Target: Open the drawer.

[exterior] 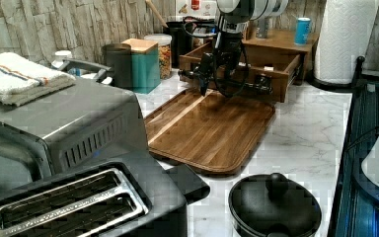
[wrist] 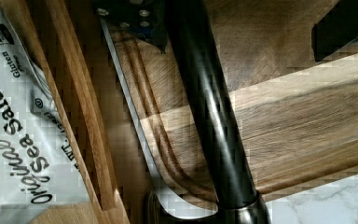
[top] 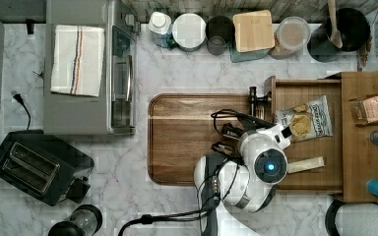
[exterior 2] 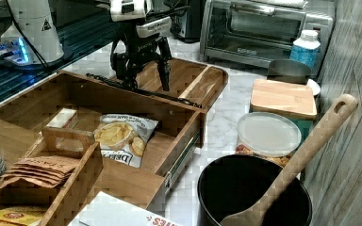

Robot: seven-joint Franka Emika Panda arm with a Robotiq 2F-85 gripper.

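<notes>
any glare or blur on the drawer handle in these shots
Wrist view: the handle carries a long bright streak of glare and looks soft, close to the lens. Right view: it is a thin dark line without shine. Left view: the drawer front is shadowed.

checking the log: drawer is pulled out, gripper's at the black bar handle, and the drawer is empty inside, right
Not quite: the drawer is not empty. The right view shows a chip bag lying in it, and the top view also shows a pale stick-shaped packet. The rest holds: the drawer is pulled out and the gripper is at the black bar handle.
</notes>
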